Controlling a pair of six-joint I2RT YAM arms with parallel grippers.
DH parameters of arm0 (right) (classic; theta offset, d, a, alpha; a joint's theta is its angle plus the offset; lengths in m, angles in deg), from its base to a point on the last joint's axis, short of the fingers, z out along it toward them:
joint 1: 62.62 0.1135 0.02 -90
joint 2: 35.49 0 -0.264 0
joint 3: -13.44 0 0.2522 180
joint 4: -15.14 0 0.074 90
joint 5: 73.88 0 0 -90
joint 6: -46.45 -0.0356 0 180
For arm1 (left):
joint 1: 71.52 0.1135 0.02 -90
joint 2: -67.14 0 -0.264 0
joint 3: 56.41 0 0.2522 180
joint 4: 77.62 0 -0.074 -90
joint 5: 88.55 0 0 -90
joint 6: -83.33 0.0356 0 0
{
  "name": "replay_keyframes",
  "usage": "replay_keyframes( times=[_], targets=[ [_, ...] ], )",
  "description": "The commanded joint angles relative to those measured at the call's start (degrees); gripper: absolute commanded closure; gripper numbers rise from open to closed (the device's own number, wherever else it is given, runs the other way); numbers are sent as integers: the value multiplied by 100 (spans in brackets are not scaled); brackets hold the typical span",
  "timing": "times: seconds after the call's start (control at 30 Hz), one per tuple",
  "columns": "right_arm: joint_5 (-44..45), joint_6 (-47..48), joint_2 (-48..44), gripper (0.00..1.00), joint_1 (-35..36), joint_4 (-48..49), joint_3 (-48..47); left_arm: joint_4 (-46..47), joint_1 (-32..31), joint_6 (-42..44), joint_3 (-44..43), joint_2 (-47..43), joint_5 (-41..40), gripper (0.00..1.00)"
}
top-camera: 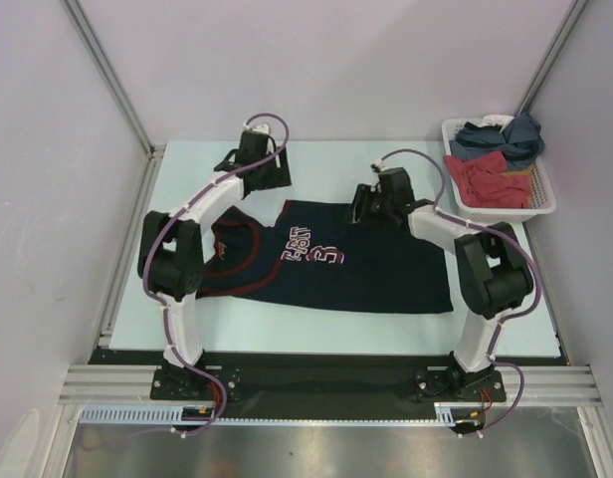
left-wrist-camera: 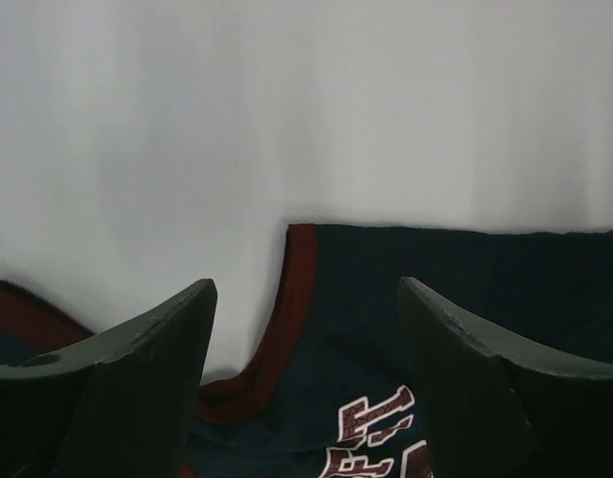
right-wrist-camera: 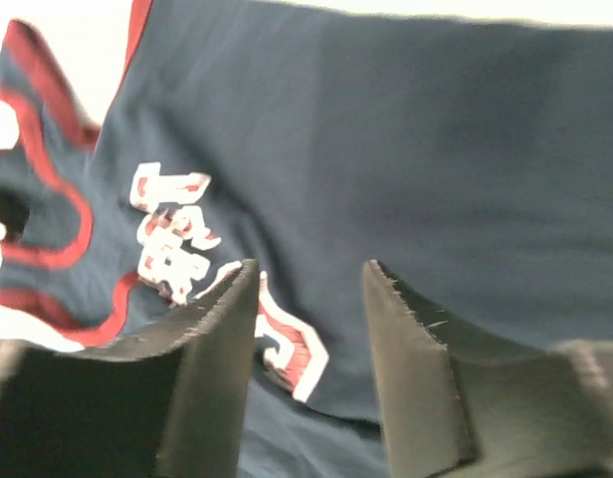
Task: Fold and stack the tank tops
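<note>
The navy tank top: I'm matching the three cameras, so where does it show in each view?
Top external: the navy tank top lies flat at the centre of the picture.
Left wrist: it takes up the lower right part.
Right wrist: it fills nearly the whole picture.
Shared landmark: its printed lettering.

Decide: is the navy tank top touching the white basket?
Apart. The top external view shows bare table between the navy tank top and the white basket.

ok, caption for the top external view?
Navy tank top flat on the table, left gripper and right gripper open over its far edge; basket of clothes far right.
</note>
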Motion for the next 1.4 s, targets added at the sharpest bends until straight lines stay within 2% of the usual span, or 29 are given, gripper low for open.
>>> replay_keyframes(
  times=[0.0, 0.2, 0.33, 0.37, 0.43, 0.53, 0.57, 0.67, 0.73, 0.83, 0.9, 0.93, 1.0, 1.23, 1.37],
  targets=[
    [642, 321, -428, 47, -436, -578, -56, 17, -61, -47, -313, 451, 520, 21],
    [1590, 487, -490, 51, -1350, -1247, -381, -255, -202, -214, -841, 1102, 627, 28],
    [2049, 541, -490, 51, -1676, -1406, -548, -343, -263, -284, -990, 1365, 592, 32],
    [2041, 532, -481, 51, -1729, -1415, -575, -361, -255, -293, -1025, 1462, 636, 38],
    [1980, 514, -490, 51, -1826, -1407, -602, -387, -263, -337, -1105, 1559, 715, 43],
    [2032, 523, -455, 51, -1870, -1407, -637, -509, -263, -355, -1298, 1761, 759, 61],
    [2084, 540, -446, 51, -1879, -1424, -715, -571, -263, -364, -1350, 1883, 785, 64],
    [2277, 663, -306, 50, -1888, -1556, -935, -634, -228, -434, -1316, 1929, 899, 65],
    [2436, 716, -192, 49, -1888, -1644, -1032, -380, -167, -504, -1009, 1841, 1075, 60],
    [2726, 778, 19, 46, -1896, -1670, -1208, -212, -123, -557, -771, 1788, 1199, 60],
    [2832, 813, 238, 45, -1905, -1749, -1409, -194, -123, -531, -797, 1805, 1164, 69],
    [2867, 813, 292, 45, -1905, -1776, -1463, -194, -123, -522, -815, 1814, 1138, 84],
    [2920, 813, 397, 44, -1905, -1828, -1594, -229, -70, -530, -797, 1788, 954, 100],
    [2876, 787, 793, 43, -1896, -1732, -1858, 122, 352, -557, -77, 1270, 962, 100],
    [2998, 839, 1319, 46, -1818, -1828, -2393, 254, 493, -469, 161, 1181, 1102, 100]
  ],
)
